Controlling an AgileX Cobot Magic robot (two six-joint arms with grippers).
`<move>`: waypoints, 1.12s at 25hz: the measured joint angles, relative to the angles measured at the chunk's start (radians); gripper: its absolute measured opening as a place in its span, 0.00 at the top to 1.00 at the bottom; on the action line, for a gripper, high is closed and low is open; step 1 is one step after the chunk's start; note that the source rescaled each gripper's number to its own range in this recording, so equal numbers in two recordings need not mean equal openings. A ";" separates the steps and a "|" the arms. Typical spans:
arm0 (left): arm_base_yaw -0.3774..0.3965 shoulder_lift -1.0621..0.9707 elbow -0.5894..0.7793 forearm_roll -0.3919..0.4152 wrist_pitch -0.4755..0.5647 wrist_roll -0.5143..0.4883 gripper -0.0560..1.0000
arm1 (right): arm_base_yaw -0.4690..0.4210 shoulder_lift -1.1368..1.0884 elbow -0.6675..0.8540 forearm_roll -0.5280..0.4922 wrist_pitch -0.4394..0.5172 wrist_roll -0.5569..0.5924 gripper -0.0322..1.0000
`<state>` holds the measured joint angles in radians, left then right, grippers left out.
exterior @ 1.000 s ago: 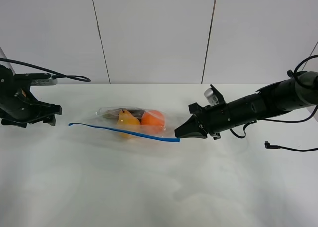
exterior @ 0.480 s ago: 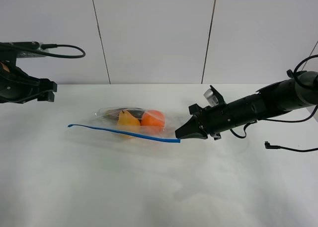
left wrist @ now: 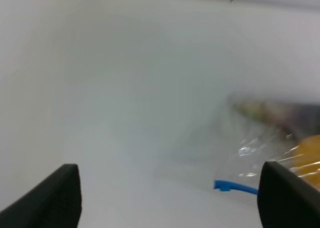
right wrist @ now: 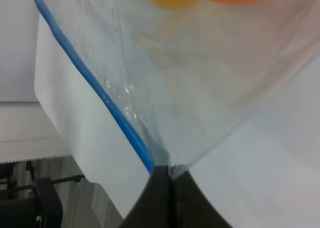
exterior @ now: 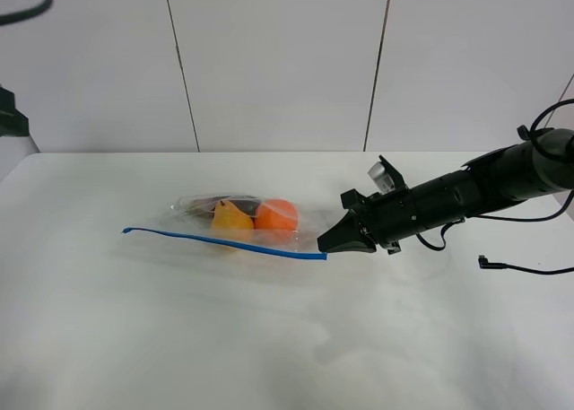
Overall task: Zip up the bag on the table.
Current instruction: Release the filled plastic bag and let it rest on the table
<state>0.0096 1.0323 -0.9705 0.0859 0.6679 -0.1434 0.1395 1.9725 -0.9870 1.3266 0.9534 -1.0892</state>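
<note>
The clear bag [exterior: 238, 217] lies on the white table [exterior: 269, 347], with orange and yellow fruit inside and its blue zipper strip [exterior: 224, 241] along the near edge. My right gripper [exterior: 326, 245] is shut on the bag's right corner at the end of the strip. The right wrist view shows its closed tips [right wrist: 170, 171] pinching the plastic [right wrist: 200, 83] beside the strip [right wrist: 100, 91]. My left gripper [left wrist: 170, 193] is open and empty, well clear of the bag [left wrist: 272, 138] and high to its left. Only a dark part of the left arm [exterior: 9, 118] shows at the edge of the high view.
A thin black cable [exterior: 520, 268] lies on the table at the right, in front of my right arm [exterior: 466, 195]. The table's back edge meets a panelled white wall [exterior: 278, 69].
My left arm has risen and pulled back to the left, almost leaving the high view. The bag and my right gripper have not moved.
</note>
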 joint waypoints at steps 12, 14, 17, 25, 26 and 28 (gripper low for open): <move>0.000 -0.440 0.122 -0.049 0.165 0.013 0.11 | 0.000 0.000 0.000 -0.005 -0.001 0.000 0.97; 0.000 -0.505 0.148 -0.062 0.181 0.014 0.11 | 0.000 0.000 0.000 -0.007 0.000 0.000 0.97; 0.000 -0.588 0.194 -0.079 0.219 0.016 0.11 | 0.000 0.000 0.000 -0.008 -0.001 0.000 0.97; 0.000 -0.801 0.299 -0.100 0.312 0.016 0.11 | 0.000 0.000 0.000 -0.016 -0.009 0.000 0.97; 0.000 -0.823 0.305 -0.100 0.318 0.016 0.11 | 0.000 0.000 0.000 -0.018 -0.011 0.000 0.97; 0.000 -0.872 0.313 -0.102 0.344 0.017 0.11 | 0.000 0.000 0.000 -0.021 -0.015 0.000 0.97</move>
<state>0.0096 0.1601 -0.6579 -0.0157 1.0117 -0.1263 0.1395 1.9725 -0.9870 1.3059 0.9381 -1.0892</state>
